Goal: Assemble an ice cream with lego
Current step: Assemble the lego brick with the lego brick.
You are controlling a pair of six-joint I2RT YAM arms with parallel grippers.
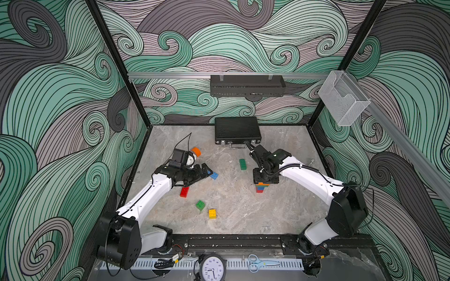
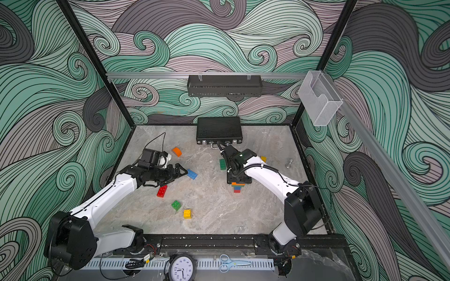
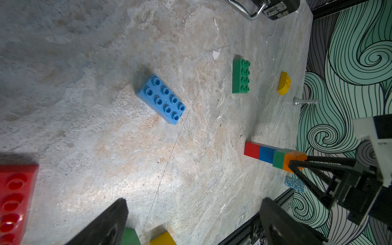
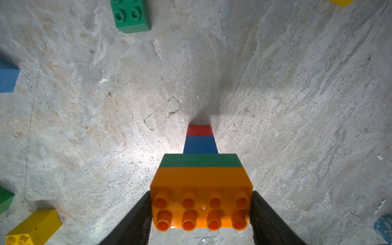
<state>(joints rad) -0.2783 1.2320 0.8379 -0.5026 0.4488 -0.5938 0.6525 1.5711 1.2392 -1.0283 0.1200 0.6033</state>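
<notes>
In both top views the lego tower (image 1: 261, 187) (image 2: 238, 187) stands upright on the marbled tabletop (image 1: 243, 214), right of centre, under the right gripper (image 1: 265, 178), with bare stone all round. The left wrist view shows the left gripper (image 3: 195, 204) spread wide near a blue oblong brick (image 3: 161, 98) lying flat and slantwise. In the right wrist view, fingers (image 4: 135, 220) sit against both short ends of the studded orange brick (image 4: 201, 203) topping the tower; clamped or merely touching, I cannot tell.

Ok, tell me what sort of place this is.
Probably a robot test cell: a left arm and right arm mounted on a rail at the table edge, printed wave panels walling it in, a clock facing the camera.
</notes>
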